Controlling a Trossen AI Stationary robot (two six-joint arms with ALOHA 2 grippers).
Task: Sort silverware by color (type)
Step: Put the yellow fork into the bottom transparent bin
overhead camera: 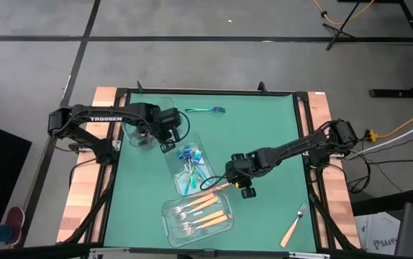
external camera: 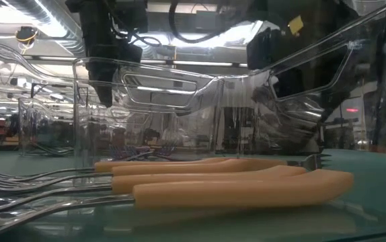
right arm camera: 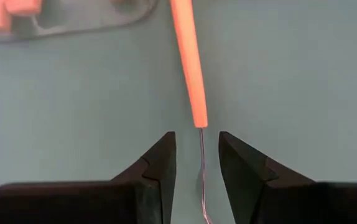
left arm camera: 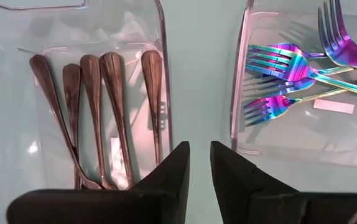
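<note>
Fingers of the right gripper (right arm camera: 196,155) are standing a little apart around the thin silver neck of an orange-handled fork (right arm camera: 190,59) — whether the pads are actually pressing the metal is hard to tell. In the high view this right gripper (overhead camera: 229,177) is sitting just right of centre, above the desk (overhead camera: 264,129), with the fork's handle slanting toward the lower container (overhead camera: 198,216), where more orange-handled forks (overhead camera: 205,213) are lying. Another orange-handled fork (overhead camera: 293,226) is resting alone at the lower right of the mat.

Left fingers (left arm camera: 172,174) are showing only a narrow gap and holding nothing — the left gripper (overhead camera: 169,137) is hovering at upper left, between the container of copper-brown utensils (left arm camera: 97,112) and the container of iridescent forks (left arm camera: 290,68). One teal fork (overhead camera: 205,110) is lying loose near the top centre.
</note>
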